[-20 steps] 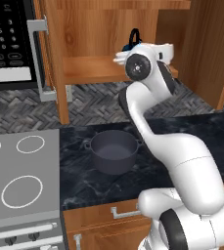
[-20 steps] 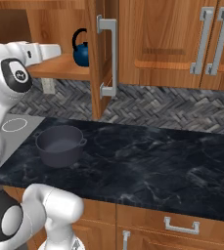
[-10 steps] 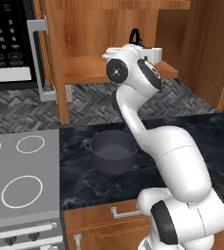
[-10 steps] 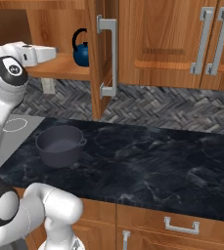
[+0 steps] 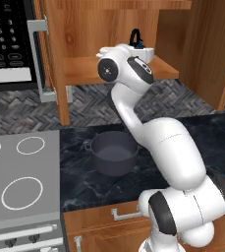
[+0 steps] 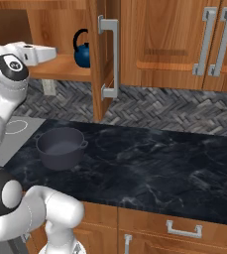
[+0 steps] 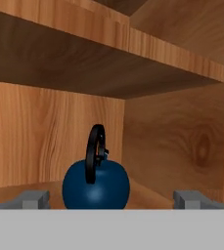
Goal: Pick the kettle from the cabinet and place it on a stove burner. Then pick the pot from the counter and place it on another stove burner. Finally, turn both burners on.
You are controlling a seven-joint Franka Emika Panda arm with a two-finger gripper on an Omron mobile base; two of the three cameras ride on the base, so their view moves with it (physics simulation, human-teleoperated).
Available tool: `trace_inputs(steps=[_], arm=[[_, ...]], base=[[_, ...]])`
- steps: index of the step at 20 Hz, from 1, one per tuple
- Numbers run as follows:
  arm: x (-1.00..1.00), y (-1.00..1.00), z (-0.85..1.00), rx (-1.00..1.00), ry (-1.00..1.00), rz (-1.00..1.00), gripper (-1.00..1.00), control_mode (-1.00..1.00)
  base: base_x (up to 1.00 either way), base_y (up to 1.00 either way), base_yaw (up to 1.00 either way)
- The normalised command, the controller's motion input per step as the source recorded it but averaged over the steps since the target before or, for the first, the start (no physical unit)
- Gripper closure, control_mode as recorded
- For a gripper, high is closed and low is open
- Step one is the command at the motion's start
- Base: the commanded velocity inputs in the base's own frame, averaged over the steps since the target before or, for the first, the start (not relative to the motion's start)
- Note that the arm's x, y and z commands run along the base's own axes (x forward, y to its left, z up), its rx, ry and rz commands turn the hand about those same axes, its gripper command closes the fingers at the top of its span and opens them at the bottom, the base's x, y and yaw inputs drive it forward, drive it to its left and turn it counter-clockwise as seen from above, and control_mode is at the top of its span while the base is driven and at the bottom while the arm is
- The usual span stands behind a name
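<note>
The small dark-blue kettle (image 7: pixel 96 188) with its black arched handle stands on the plank shelf of the open wooden cabinet (image 5: pixel 84 69). It also shows behind the hand as the kettle (image 5: pixel 136 39) and beside the door as the kettle (image 6: pixel 81 49). My gripper (image 7: pixel 112 201) is open and level with the shelf, a short way in front of the kettle and not touching it. The hand's gripper (image 6: pixel 53 51) points into the cabinet. The wide dark-grey pot (image 5: pixel 113 152) sits on the black marble counter (image 5: pixel 207 133), close to the cooktop's small burner ring (image 5: pixel 30 145).
The cabinet door (image 6: pixel 105 54) stands open to the right of the kettle, its silver bar handle facing out. A black microwave (image 5: pixel 6 44) hangs left of the cabinet. A larger burner ring (image 5: pixel 21 193) lies nearer the cooktop's front. More closed wall cupboards (image 6: pixel 184 44) are on the right.
The arm's upper joints have swung to the left while the hand stayed at the shelf's edge, facing the kettle. The jaws stay open. Kettle and pot have not moved.
</note>
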Motion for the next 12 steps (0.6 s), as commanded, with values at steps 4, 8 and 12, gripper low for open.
trace_inputs(steps=[4, 8, 12], arm=[[0.23, 0.00, -0.01, 0.00, 0.00, 0.07, -1.00, -1.00], [0.29, 0.00, 0.00, 0.00, 0.00, 0.00, -1.00, -1.00], [0.30, 0.00, 0.00, 0.00, 0.00, 0.00, -1.00, -1.00]], base=[[0.00, 0.00, 0.00], [0.00, 0.00, 0.00], [0.00, 0.00, 0.00]])
